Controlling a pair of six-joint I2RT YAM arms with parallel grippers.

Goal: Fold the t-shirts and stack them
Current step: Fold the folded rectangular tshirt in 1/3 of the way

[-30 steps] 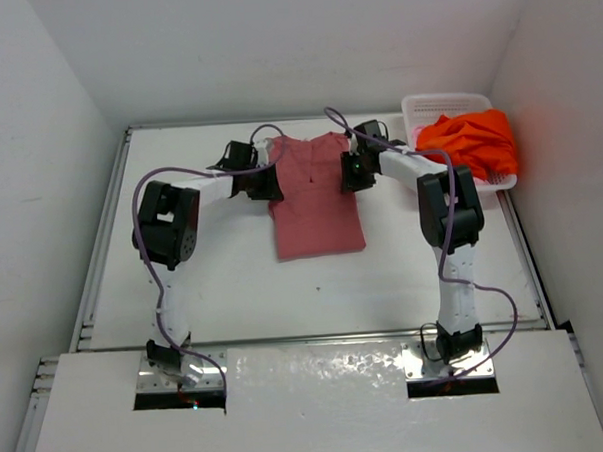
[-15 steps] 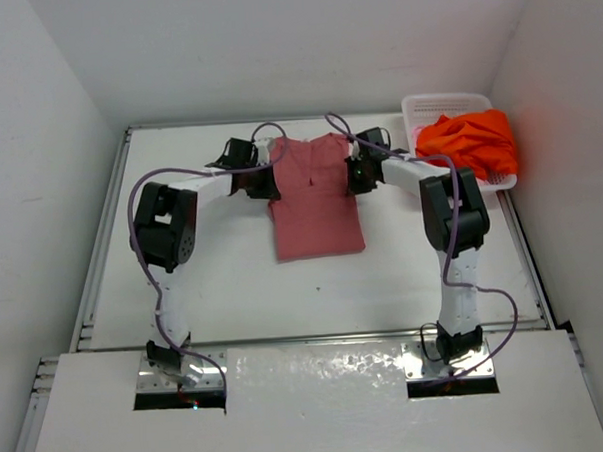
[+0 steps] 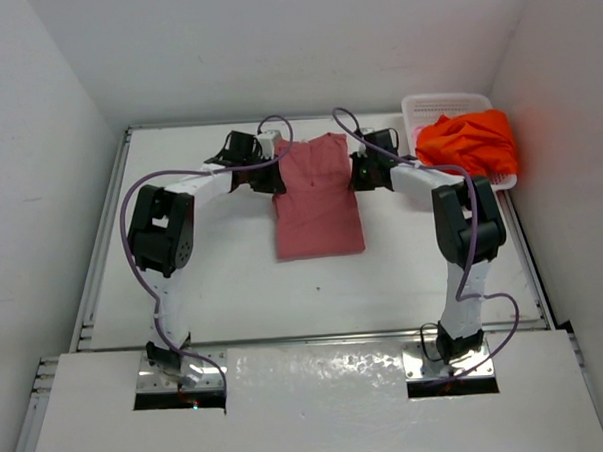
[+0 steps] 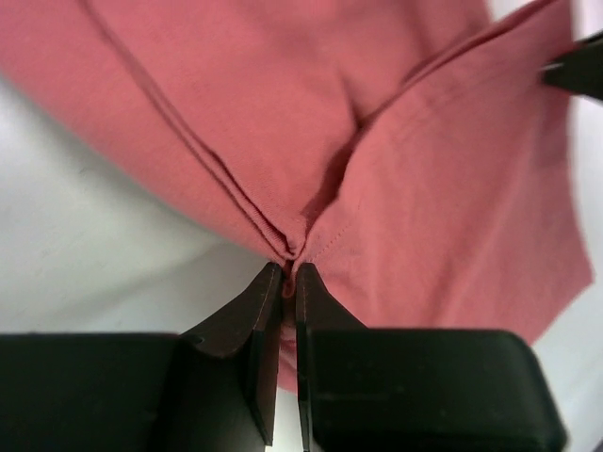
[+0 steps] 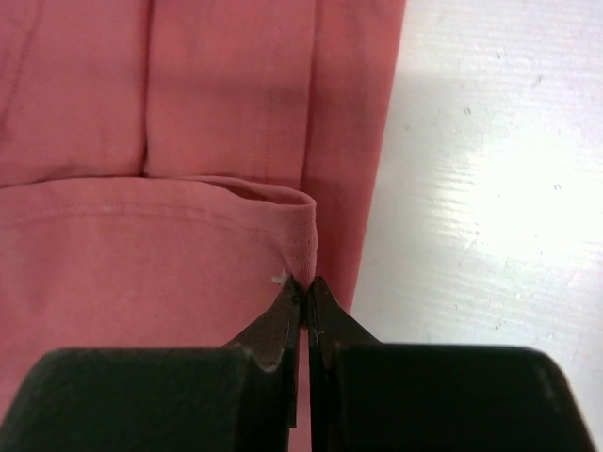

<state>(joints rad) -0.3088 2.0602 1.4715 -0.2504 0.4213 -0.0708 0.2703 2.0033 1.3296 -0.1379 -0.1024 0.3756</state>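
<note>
Here, the rose-red t-shirt (image 3: 317, 200) lay flat at the far centre of the tabletop (image 3: 234, 279), its long axis running from the near hem to the far collar. The left end effector (image 4: 290, 270) was closed on a pinch of cloth at the shirt's left edge, toward the collar end, with seams gathering into its tips. The right end effector (image 5: 303, 285) was likewise closed, nipping a hemmed fold at the right edge.

The two grips faced each other across the shirt's short axis, each arm on its own side, so neither arm was the nearer. From both grips the body of the garment extended toward the robot. On this evidence, the coming fold would probably carry the near end along the long axis toward the far collar.

The orange t-shirt (image 3: 473, 143) was heaped in the white basket (image 3: 441, 102) at the far right, well apart.

One second earlier both end effectors had stood parted beside the shirt. They had since closed on it, and the collar end appeared narrower. The near hem had not shifted.
</note>
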